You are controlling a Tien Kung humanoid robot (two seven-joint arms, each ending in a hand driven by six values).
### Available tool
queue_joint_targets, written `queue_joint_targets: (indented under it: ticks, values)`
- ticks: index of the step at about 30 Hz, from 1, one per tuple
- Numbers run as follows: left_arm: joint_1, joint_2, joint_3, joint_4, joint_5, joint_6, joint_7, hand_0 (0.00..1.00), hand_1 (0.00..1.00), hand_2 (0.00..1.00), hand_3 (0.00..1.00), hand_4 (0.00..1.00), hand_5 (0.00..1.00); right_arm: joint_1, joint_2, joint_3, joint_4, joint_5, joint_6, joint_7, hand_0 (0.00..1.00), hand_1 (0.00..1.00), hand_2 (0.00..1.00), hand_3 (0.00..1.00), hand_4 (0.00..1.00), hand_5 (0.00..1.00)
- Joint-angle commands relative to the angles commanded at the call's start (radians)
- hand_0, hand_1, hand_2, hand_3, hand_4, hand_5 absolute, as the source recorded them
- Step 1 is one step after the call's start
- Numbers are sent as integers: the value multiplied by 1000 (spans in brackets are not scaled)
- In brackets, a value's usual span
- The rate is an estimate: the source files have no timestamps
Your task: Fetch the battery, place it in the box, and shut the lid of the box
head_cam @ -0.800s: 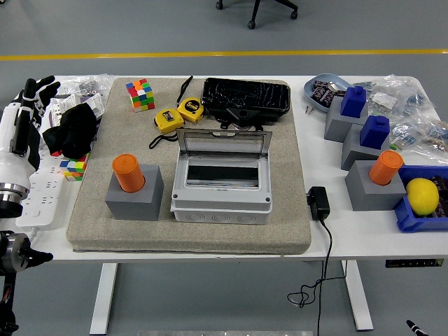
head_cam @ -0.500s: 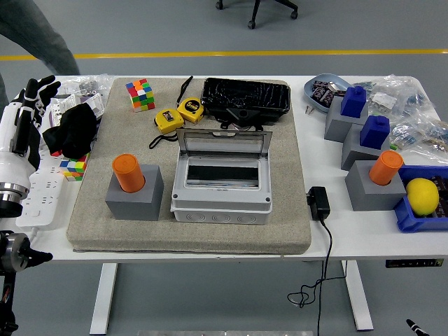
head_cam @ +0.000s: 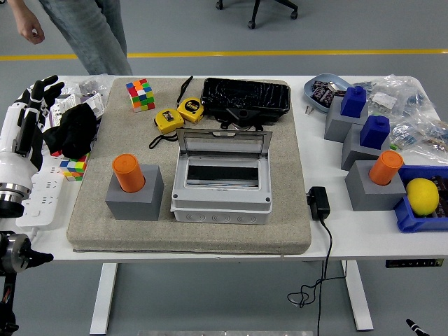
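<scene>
The grey box (head_cam: 221,208) sits mid-mat with its clear hinged lid (head_cam: 222,143) standing open at the back, and its inside looks bare. Small dark battery-like packs lie in a blue-grey dish (head_cam: 316,85) at the far right. My left hand (head_cam: 40,94) hovers at the table's left edge, far from the box, its black fingers spread and holding nothing. My right arm is out of view but for a fingertip at the bottom right.
On the mat (head_cam: 91,224) are an orange cylinder in a grey block (head_cam: 133,190), a puzzle cube (head_cam: 141,94), two yellow tape measures (head_cam: 178,113) and a black case (head_cam: 246,99). Right side: blocks, a charger (head_cam: 318,203), a lemon (head_cam: 422,195). A person (head_cam: 87,31) stands far left.
A person has walked into view at the table's far left corner, legs and one hand now showing. My left hand has barely shifted. The box and the other things are unmoved.
</scene>
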Motion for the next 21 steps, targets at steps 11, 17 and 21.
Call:
queue_joint_targets:
  ticks: [11, 17, 21]
  values:
    - [-4, 1, 20, 33, 105, -198, 53, 998, 998, 998, 998, 998, 386, 2, 1, 4, 0, -2, 2, 0, 797, 728, 721, 760, 998, 995]
    - [-4, 2, 34, 60, 126, -286, 73, 998, 998, 998, 998, 998, 326, 2, 3, 6, 0, -4, 1, 0, 797, 728, 721, 761, 998, 993]
    - [-5, -1, 29, 84, 133, -311, 76, 998, 998, 998, 998, 998, 320, -1, 3, 3, 0, -3, 0, 0, 797, 727, 721, 761, 998, 993]
